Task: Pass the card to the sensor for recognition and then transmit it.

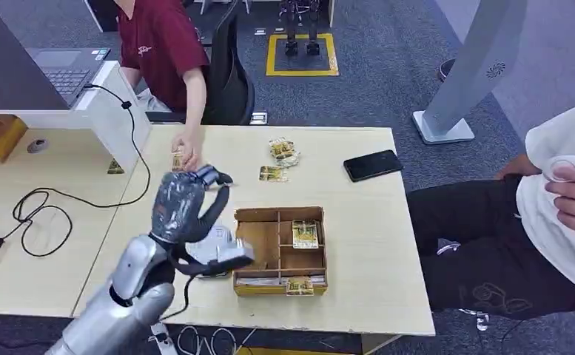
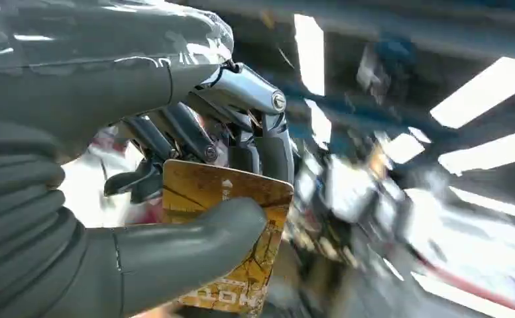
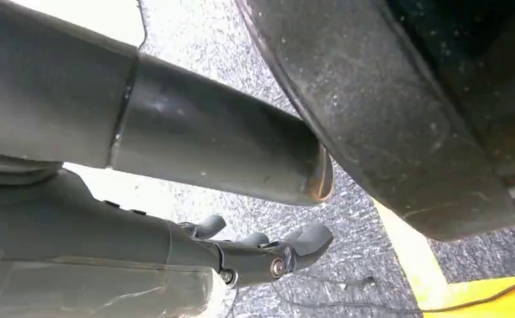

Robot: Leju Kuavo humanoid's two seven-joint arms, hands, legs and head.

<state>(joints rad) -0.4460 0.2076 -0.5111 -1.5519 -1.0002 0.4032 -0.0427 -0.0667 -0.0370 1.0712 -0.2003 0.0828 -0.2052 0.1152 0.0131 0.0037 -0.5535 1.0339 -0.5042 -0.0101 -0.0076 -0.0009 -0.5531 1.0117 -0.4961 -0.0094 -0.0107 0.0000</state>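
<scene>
Left hand is raised over the near-left part of the table — thumb and darker fingers pinch a card. The card is yellow-gold with brown crackle markings and pale lettering at one end; its long axis runs out past the thumb, away from the palm. Beyond the hand, a person's hand reaches in at the table's far edge. Right hand hangs above grey carpet, fingers loosely curled, grasping nothing.
</scene>
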